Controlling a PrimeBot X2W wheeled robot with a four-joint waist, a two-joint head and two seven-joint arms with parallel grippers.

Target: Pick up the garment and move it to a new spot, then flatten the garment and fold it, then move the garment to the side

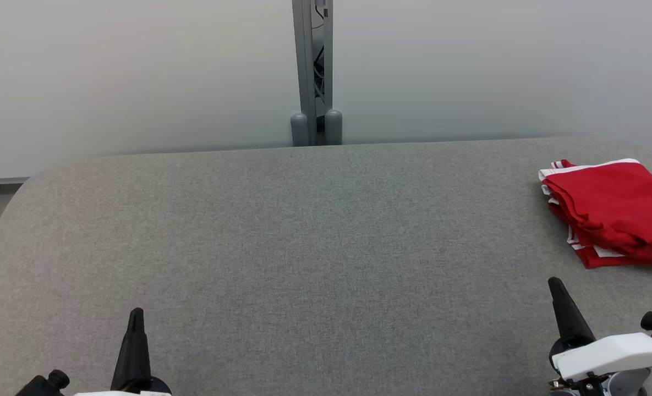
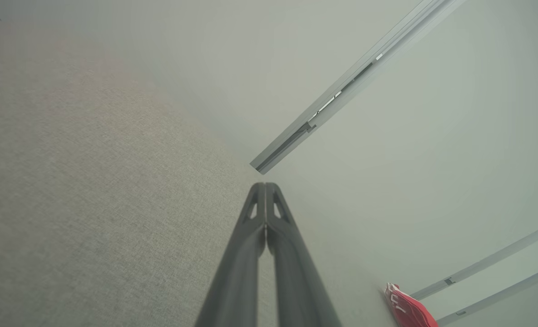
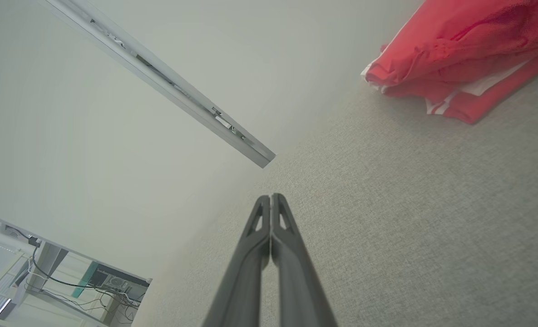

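Observation:
The garment (image 1: 614,212) is red with white stripes and lies folded in a thick bundle at the right edge of the grey table (image 1: 303,247). It also appears in the right wrist view as a red heap (image 3: 468,59) at the upper right, and as a small red patch (image 2: 407,309) in the left wrist view. My right gripper (image 1: 555,283) is shut and empty, just in front of the garment and apart from it. Near the table's front left my left gripper (image 1: 136,313) is shut with nothing in it. Both pairs of fingers meet at their tips (image 2: 265,185) (image 3: 271,196).
A pale wall panel stands behind the table, with a grey post (image 1: 314,71) at its middle and two rounded caps at its foot. The table's corners are rounded. A desk with cables (image 3: 69,281) shows past the table in the right wrist view.

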